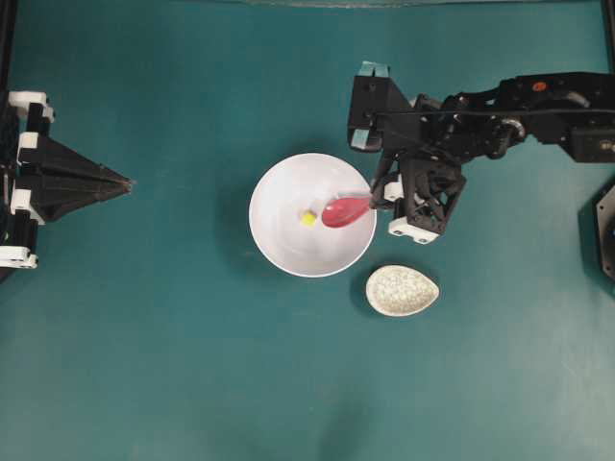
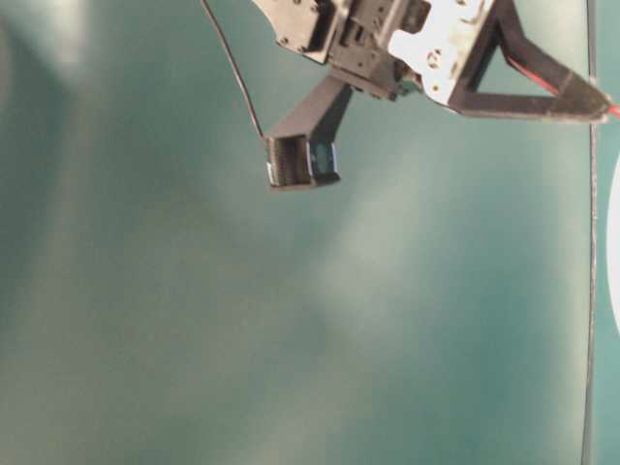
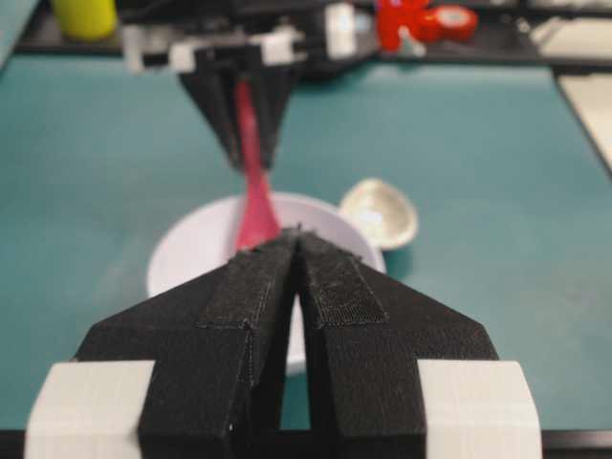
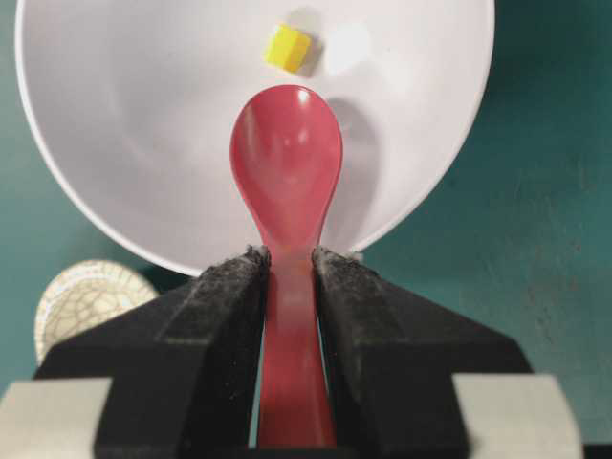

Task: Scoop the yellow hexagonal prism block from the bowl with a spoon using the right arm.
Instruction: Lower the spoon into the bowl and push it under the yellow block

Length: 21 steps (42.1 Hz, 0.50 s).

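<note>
The white bowl [image 1: 288,252] stands mid-table, and the tiny yellow hexagonal prism block [image 1: 308,218] lies on its floor. My right gripper [image 1: 377,196] is shut on the handle of the pinkish-red spoon [image 1: 344,211]. The spoon's scoop hangs inside the bowl, just right of the block and apart from it. In the right wrist view the spoon [image 4: 287,172] points at the block [image 4: 288,48], and the gripper [image 4: 290,258] pinches its neck over the bowl's rim [image 4: 449,172]. My left gripper [image 1: 127,182] rests shut at the far left, and its own view shows the gripper [image 3: 298,234] empty.
A speckled beige spoon rest [image 1: 401,290] lies just right of and below the bowl. The right arm [image 1: 519,110] reaches in from the right edge. In the left wrist view the bowl [image 3: 191,258], the spoon [image 3: 254,206] and the spoon rest [image 3: 381,212] lie ahead.
</note>
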Each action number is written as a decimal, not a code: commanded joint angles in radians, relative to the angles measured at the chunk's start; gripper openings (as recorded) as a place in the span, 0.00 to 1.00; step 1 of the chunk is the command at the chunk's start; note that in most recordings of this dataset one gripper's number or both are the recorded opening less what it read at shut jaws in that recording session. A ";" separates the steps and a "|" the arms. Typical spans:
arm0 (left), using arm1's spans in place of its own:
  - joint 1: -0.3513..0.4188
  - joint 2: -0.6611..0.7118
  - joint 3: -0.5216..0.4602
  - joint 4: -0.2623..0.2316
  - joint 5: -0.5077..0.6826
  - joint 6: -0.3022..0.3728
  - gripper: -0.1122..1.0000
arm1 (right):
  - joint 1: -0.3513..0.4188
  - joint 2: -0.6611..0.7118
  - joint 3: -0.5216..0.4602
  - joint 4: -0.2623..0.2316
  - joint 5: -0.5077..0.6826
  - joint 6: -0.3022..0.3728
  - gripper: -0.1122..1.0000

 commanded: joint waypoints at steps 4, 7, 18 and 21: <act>0.000 0.006 -0.011 0.002 -0.012 0.002 0.10 | 0.011 0.012 -0.034 -0.005 -0.018 -0.003 0.32; 0.000 0.005 -0.011 0.002 -0.012 0.002 0.10 | 0.014 0.028 -0.038 -0.008 -0.018 -0.003 0.32; 0.000 0.003 -0.012 0.002 -0.012 0.000 0.10 | 0.021 0.071 -0.067 -0.017 -0.044 -0.005 0.32; 0.000 0.002 -0.012 0.002 -0.012 0.000 0.10 | 0.025 0.078 -0.075 -0.015 -0.063 -0.006 0.32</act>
